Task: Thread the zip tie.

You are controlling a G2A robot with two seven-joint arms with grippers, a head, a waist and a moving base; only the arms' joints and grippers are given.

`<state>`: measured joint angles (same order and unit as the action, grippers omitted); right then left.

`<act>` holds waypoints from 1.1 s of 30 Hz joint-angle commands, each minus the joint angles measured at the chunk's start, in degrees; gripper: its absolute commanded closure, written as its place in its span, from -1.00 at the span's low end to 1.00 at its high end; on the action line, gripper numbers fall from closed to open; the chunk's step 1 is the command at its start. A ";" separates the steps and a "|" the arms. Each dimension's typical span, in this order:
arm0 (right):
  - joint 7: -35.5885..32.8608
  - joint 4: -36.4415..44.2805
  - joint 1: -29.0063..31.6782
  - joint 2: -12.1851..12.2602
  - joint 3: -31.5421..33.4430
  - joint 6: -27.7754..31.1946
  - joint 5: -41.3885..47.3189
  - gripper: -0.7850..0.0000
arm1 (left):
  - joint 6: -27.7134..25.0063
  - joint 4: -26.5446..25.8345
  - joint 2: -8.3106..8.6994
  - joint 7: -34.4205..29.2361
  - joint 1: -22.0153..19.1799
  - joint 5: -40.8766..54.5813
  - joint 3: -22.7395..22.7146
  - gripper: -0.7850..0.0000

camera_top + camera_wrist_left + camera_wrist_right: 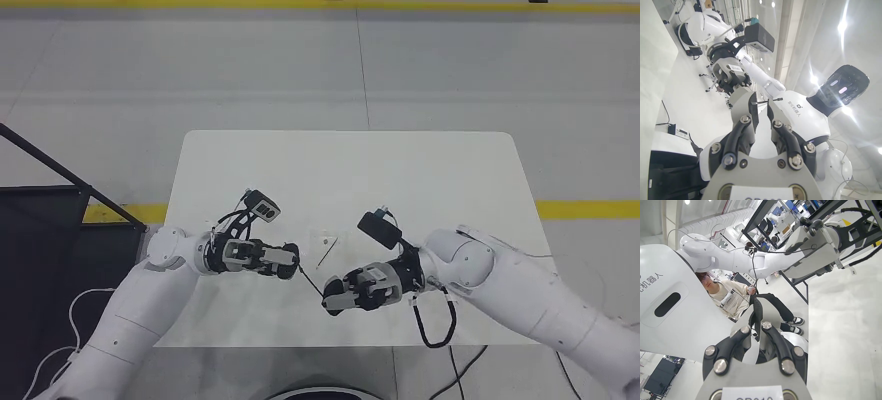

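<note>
A thin black zip tie (312,280) runs between my two grippers above the white table (400,170), near its front edge. My right gripper (330,298) is shut on one end of it. In the right wrist view the strap (754,275) rises straight out of the shut right gripper (756,299). My left gripper (292,260) meets the tie's other end. In the left wrist view the left gripper (762,101) has a narrow gap between its pads. The tie (761,102) crosses that gap at the tips, and its head (780,98) sticks out past one finger.
A second black zip tie (327,251) lies flat on the table just behind the grippers. A black frame with dark netting (40,200) stands off the table's left side. The far half of the table is bare.
</note>
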<state>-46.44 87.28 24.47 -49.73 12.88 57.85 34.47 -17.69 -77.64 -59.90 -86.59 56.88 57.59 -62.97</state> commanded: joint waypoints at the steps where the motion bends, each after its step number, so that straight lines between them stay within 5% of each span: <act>1: 0.15 -0.08 -0.67 0.13 -0.76 0.15 0.36 1.00 | 0.08 -0.13 -0.17 -0.08 0.14 -0.33 -0.26 1.00; 10: 0.15 1.04 -0.89 0.91 0.36 0.15 2.89 1.00 | -0.39 0.44 -0.76 0.39 0.82 -1.51 -1.90 1.00; 33: 0.14 6.73 11.51 2.26 16.42 0.15 2.36 1.00 | -0.20 2.45 -2.15 0.20 0.95 -4.53 -3.25 1.00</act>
<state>-46.30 94.07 35.81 -47.45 29.18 58.00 37.16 -17.94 -75.11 -61.99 -86.35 57.84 53.15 -66.17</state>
